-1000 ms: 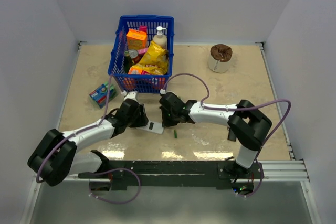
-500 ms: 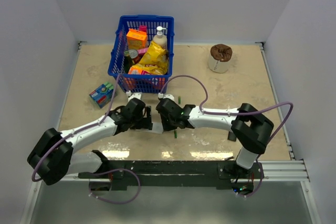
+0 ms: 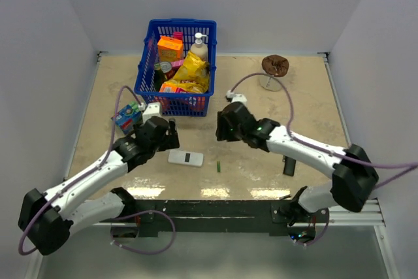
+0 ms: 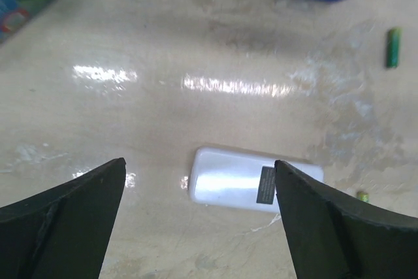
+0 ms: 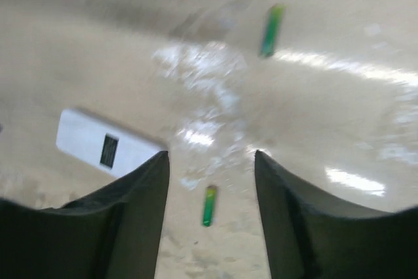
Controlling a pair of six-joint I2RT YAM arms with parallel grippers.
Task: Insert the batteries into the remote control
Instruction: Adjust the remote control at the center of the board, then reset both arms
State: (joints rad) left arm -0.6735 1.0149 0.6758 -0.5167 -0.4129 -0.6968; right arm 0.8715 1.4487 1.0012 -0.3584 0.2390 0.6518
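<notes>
- At the bottom of the top view, your two arms reach up the frame from their bases over the tan table (image 3: 307,106).
- At lower centre, the remote control (image 3: 185,157) lies flat on the table with its small dark patch facing up.
- A green battery (image 3: 219,167) lies on the table just right of the remote, near it but not touching.
- A small dark object (image 3: 289,166) sits at lower right, close by the right arm.
- Your left gripper (image 3: 171,138) hangs just up and left of the remote. Its jaws are spread as wide as they go and hold nothing. In its wrist view, the remote lies on the table beyond the fingers.
- Your right gripper (image 3: 221,132) hangs up and right of the remote, with its jaws partly apart and empty.
- A second battery (image 5: 272,29), also green, lies farther out, at the upper middle of the right wrist view.
- A small blue-green box (image 3: 127,117) lies at mid-left.
- A blue basket (image 3: 171,102) full of packets and a bottle stands at upper centre.
- A white roll with a brown top (image 3: 275,70) stands at upper right.
</notes>
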